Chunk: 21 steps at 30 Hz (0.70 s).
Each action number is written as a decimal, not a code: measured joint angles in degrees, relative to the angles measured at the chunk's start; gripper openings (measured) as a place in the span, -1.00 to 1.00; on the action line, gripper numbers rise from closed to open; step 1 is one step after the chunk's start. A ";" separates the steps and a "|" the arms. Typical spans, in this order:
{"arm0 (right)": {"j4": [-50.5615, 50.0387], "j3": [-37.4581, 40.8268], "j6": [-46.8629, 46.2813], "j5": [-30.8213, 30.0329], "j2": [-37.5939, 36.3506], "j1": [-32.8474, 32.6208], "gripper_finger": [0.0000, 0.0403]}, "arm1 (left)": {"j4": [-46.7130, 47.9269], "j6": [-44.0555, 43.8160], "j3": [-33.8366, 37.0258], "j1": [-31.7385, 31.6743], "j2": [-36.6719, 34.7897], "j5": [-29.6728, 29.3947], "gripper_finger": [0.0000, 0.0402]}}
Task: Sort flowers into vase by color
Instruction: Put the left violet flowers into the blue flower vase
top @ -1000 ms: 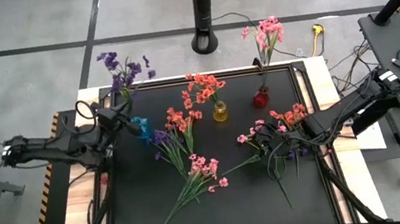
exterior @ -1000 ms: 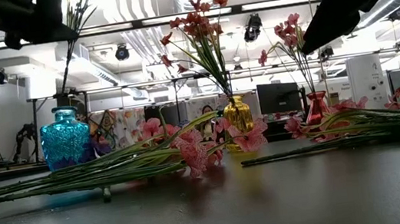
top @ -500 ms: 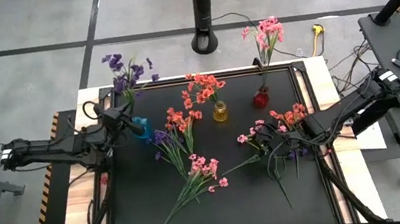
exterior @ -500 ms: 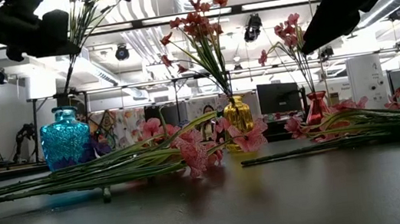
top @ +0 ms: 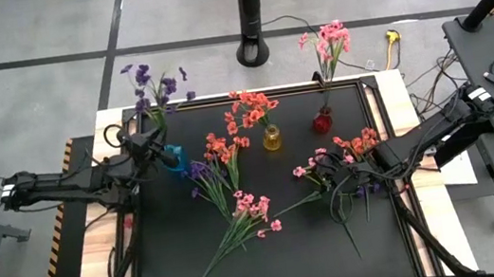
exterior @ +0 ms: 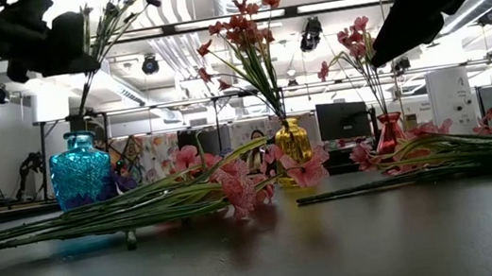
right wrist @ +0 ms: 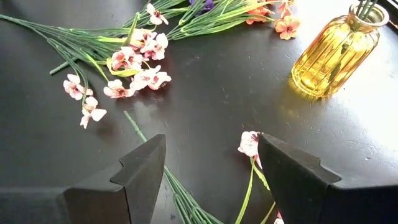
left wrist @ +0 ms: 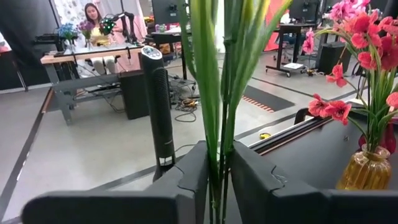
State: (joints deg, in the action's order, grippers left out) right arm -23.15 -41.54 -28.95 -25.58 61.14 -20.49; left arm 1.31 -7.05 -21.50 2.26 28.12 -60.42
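Note:
A purple flower spray [top: 152, 82] stands with its stem in the blue vase [top: 176, 157] at the table's far left. My left gripper [top: 151, 138] is shut on its green stems [left wrist: 217, 124] above the vase [exterior: 80, 172]. An orange-red spray stands in the yellow vase [top: 272, 138], a pink one in the red vase [top: 321, 122]. Loose purple, orange-red and pink sprays [top: 231, 198] lie flat mid-table. My right gripper [right wrist: 211, 162] hangs open above another loose heap [top: 338, 172] at the right and touches nothing. My left gripper pinches the bundle of thin green stems [left wrist: 218, 163] between its two fingers, well below the blossoms. The fingers [left wrist: 194, 174] come in level from the table's left and lie across the stems. The spray stands nearly upright, its lower end in the blue vase's neck [exterior: 82, 121].
The yellow vase [exterior: 291, 141] and red vase [exterior: 390, 129] stand in a row along the far side. A black pole base [top: 255, 51] stands on the floor behind the table. A bare stretch of black mat [top: 293, 266] lies near the front edge.
My left gripper has sunk a little over the blue vase with the purple spray, whose stem has gone deeper into the vase. The blossoms have tipped slightly toward the far edge.

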 joint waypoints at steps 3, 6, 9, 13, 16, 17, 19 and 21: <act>0.00 0.00 -0.02 0.00 0.00 0.00 0.24 | 0.22 -0.55 0.00 0.07 0.01 0.00 -0.64; -0.01 0.00 -0.67 0.02 0.00 0.00 0.24 | 1.87 -2.05 -0.02 0.18 0.00 0.00 -0.52; -0.01 0.00 -1.01 0.02 0.00 0.00 0.24 | 4.55 -4.14 -0.02 0.20 0.02 0.02 -0.41; -0.01 0.00 -1.07 0.04 0.00 0.00 0.24 | 6.79 -6.12 -0.02 0.43 0.02 0.04 -0.27; -0.01 0.00 -1.09 0.04 0.00 0.00 0.24 | 7.10 -6.12 -0.08 1.28 0.00 0.09 -0.18; -0.01 0.00 -1.16 0.04 0.00 0.00 0.24 | 7.89 -6.08 -0.29 1.64 -0.04 0.23 -0.16; -0.06 0.00 -1.83 0.07 0.00 0.00 0.24 | 10.69 -6.38 -1.26 2.32 -0.14 1.29 -0.12; -0.12 0.00 -2.63 0.08 0.00 0.00 0.24 | 14.68 -8.37 -2.73 2.86 -0.14 2.42 -0.10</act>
State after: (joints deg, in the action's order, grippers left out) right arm -23.27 -41.54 -31.58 -25.50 61.14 -20.49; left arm 15.99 -15.42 -24.22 5.12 27.98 -58.00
